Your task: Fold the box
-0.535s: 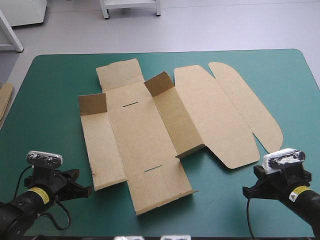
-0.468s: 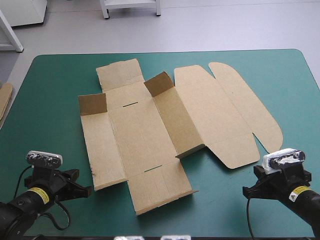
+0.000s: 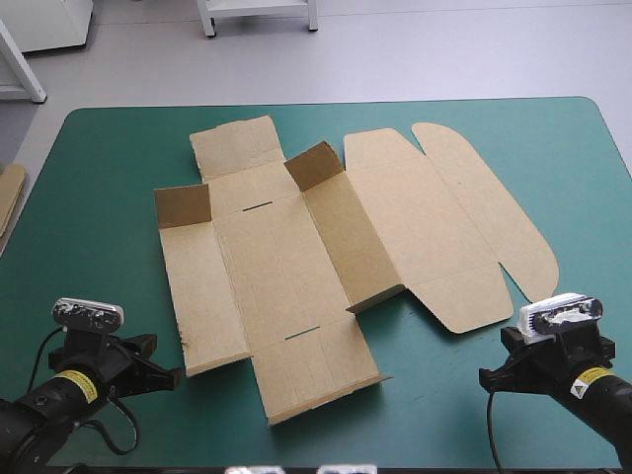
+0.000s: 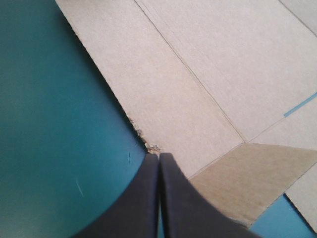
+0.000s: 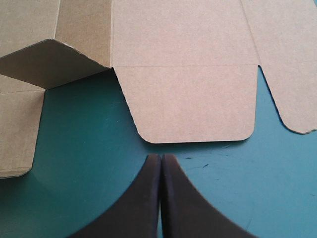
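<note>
Brown box [image 3: 326, 257] opened out, mostly flat on teal-green cover [image 3: 99, 197]; left gripper [image 4: 159, 155] and right gripper [image 5: 161, 156] both closed, empty, near side, just beside box

Box [image 3: 286, 267] plain brown. Table cover [image 3: 109, 168] solid teal-green. Left pincer [image 4: 159, 157], right pincer [image 5: 161, 157] black.

The table is spread with a teal-green cover [image 3: 99, 168], which lies flat and smooth out to the far edge and rounds off at both far corners. At the table's left edge, about halfway along, a piece of spare brown board [image 3: 9, 200] shows. It seems to sit just off the tabletop rather than on it, though too little is visible to be sure. Toward the near right corner the cover carries a few fine pale scratches [image 5: 204, 165].
</note>
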Controlling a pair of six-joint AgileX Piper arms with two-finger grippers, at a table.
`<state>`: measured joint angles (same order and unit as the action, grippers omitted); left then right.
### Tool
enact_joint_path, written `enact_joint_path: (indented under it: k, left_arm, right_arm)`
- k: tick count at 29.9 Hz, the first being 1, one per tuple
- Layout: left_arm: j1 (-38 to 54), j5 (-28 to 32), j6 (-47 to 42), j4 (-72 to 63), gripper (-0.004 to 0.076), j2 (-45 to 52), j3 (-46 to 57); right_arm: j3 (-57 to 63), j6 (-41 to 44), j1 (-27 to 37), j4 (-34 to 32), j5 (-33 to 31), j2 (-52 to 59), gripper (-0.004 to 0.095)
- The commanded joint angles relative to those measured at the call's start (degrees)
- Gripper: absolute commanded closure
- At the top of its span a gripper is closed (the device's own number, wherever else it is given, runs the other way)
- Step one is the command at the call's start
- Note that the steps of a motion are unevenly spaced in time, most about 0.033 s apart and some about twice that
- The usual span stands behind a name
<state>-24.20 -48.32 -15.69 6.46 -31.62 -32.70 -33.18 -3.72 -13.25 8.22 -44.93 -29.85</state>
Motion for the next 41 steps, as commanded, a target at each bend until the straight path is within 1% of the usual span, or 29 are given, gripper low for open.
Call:
enact_joint_path:
  k: [1, 6, 9, 12, 16, 19, 21, 23, 26, 28, 31, 32, 33, 35, 37, 39, 41]
  left_arm:
    - [-0.1, 3.1, -0.4, 0.1, 0.0732, -0.7, -1.9]
    - [-0.1, 3.1, -0.3, 0.1, 0.0732, -0.7, -1.9]
    - [-0.1, 3.7, -4.4, 0.4, 0.0732, -0.8, -1.9]
    - [-0.1, 5.2, -6.7, 2.6, 0.0732, -2.1, -2.0]
    - [-0.1, 5.8, -8.5, 1.5, 0.0723, -5.8, -3.3]
    - [-0.1, 8.5, -8.5, -0.3, 0.0713, -9.6, -5.0]
    - [-0.1, 9.7, -8.1, -0.7, 0.0713, -12.4, -6.8]
    - [-0.1, 9.8, -5.6, -2.6, 0.0711, -14.8, -8.7]
    - [0.2, 9.8, 0.1, -9.6, 0.0711, -19.4, -12.2]
    - [1.7, 9.9, 4.8, -16.8, 0.0711, -22.2, -14.3]
    - [6.7, 9.2, 17.4, -31.8, 0.0711, -26.5, -17.0]
    - [9.6, 7.9, 23.5, -38.7, 0.0711, -27.9, -17.6]
    - [11.7, 6.6, 27.4, -42.9, 0.0711, -29.1, -18.0]
    - [17.6, 2.5, 36.5, -51.9, 0.0711, -31.0, -18.1]
    - [24.3, -3.8, 44.0, -59.2, 0.0712, -32.9, -18.1]
    - [30.5, -9.4, 49.5, -63.7, 0.0711, -34.4, -18.1]
    - [37.4, -14.1, 53.0, -66.7, 0.0702, -35.4, -18.0]
  right_arm:
    - [-1.8, 0.0, 0.1, 0.4, 3.1, -0.6, 0.0927]
    - [-1.8, 0.0, 0.1, 0.4, 3.1, -0.6, 0.0927]
    - [-1.8, 0.0, 0.1, 0.4, 3.1, -0.6, 0.0927]
    - [-1.8, 0.0, 0.1, 0.2, 3.3, -0.6, 0.0927]
    - [-1.8, 0.0, 0.1, 0.1, 3.3, -0.6, 0.0927]
    - [-1.8, 0.0, 0.1, 0.1, 3.3, -0.6, 0.0927]
    - [-1.8, 0.0, 0.1, 0.1, 3.1, -0.6, 0.0927]
    - [-1.8, 0.1, 0.1, 0.1, 3.1, -0.6, 0.0927]
    - [-1.8, 0.1, 0.1, 0.1, 3.1, -0.6, 0.0927]
    - [-1.8, 0.1, 0.1, 0.1, 3.1, -0.6, 0.0927]
    - [-1.8, 0.1, 0.1, 0.1, 3.1, -0.6, 0.0927]
    - [-1.8, 0.1, 0.1, 0.1, 3.1, -0.6, 0.0927]
    - [-1.8, 0.1, 0.1, 0.1, 3.1, -0.6, 0.0927]
    - [-1.8, 0.1, 0.1, 0.1, 3.1, -0.6, 0.0927]
    - [-1.8, 0.1, 0.1, 0.1, 3.1, -0.6, 0.0927]
    - [-1.8, 0.1, 0.1, 0.1, 3.1, -0.6, 0.0927]
    - [-1.8, 0.1, 0.1, 0.1, 3.0, -0.6, 0.0927]
